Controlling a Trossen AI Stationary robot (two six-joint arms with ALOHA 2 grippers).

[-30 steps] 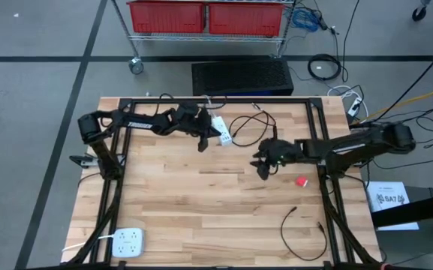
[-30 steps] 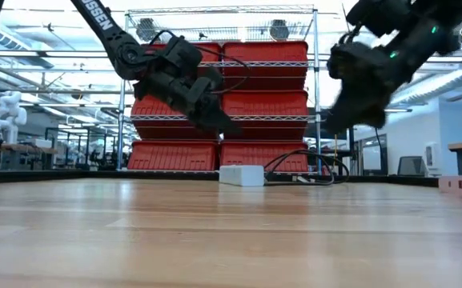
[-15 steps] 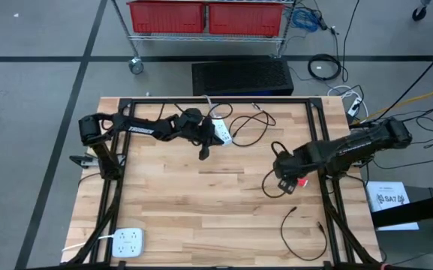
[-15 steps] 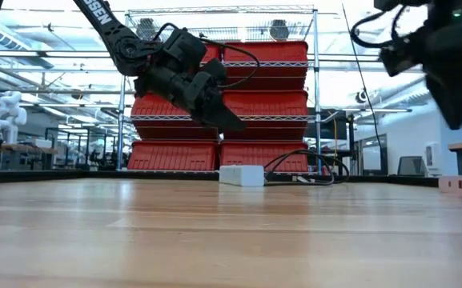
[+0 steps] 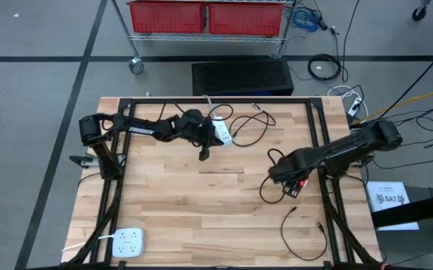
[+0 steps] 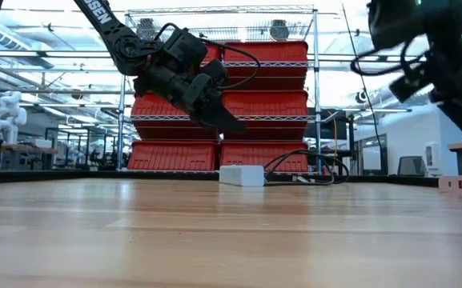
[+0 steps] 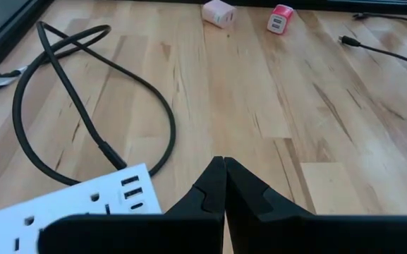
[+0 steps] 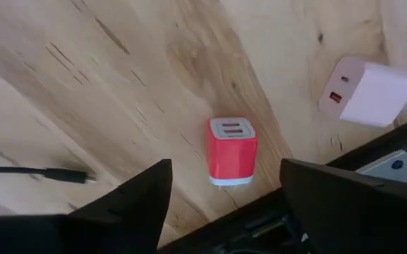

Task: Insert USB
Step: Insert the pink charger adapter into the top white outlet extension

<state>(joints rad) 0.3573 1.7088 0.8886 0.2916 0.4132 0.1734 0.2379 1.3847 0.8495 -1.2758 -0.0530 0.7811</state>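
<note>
The right gripper [image 8: 224, 194], jaws wide, hovers over the red USB charger [image 8: 230, 150]. The left gripper [image 7: 224, 185], shut and empty, hangs by the white power strip [image 7: 76, 208] at 12 o'clock.

Bright, even light from overhead in all our views but the dim right wrist one; we see only soft, short shadows under both arms on the desk [image 5: 201, 202] from above. Low view: we get backlit windows and ceiling lights glaring behind the red bins [image 6: 214, 104], arms nearly silhouetted, right gripper [image 6: 455, 80] smeared with motion blur, near desk boards soft. Left wrist view is sharp on the wood grain, with its own dark fingers [image 7: 214, 197] blurry close up. Right wrist view is crisp on the red charger [image 8: 231, 150], fingers out of focus.
</note>
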